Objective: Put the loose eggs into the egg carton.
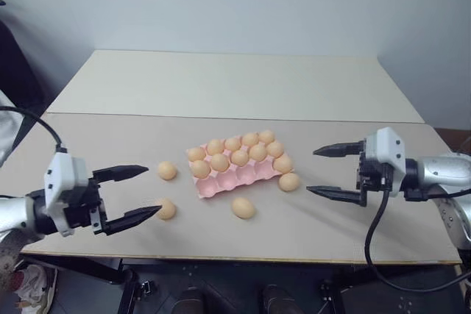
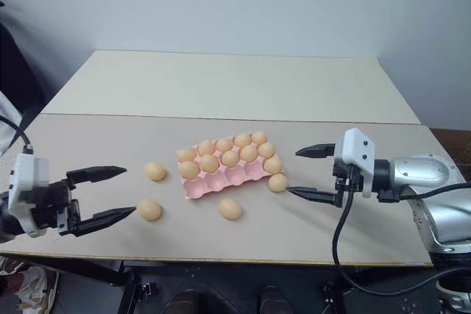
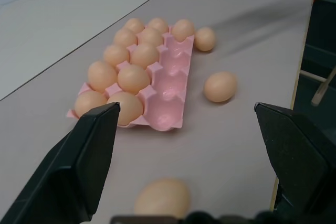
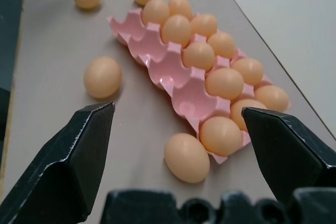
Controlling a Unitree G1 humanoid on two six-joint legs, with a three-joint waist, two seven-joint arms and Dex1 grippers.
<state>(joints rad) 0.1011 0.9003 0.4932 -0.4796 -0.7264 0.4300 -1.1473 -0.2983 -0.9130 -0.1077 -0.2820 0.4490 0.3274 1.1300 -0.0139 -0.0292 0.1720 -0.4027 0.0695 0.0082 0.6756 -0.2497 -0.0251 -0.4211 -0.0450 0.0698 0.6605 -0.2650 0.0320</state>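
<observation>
Against a pale wall, the beige table [image 1: 110,145] bears the egg carton [image 1: 228,179] and loose eggs [image 1: 243,208], flanked by the left gripper [image 1: 143,194] and right gripper [image 1: 318,171], both open and empty.

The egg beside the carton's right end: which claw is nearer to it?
Right. The right claw is open just right of that egg; the left claw is open far across the table, beyond the carton.

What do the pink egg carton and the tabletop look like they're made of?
Egg carton: probably thin moulded plastic, given its smooth pink cups with a faint sheen; moulded pulp can't be ruled out. Tabletop: matte beige board, likely laminate or painted wood, in two panels meeting at a visible seam.
</observation>
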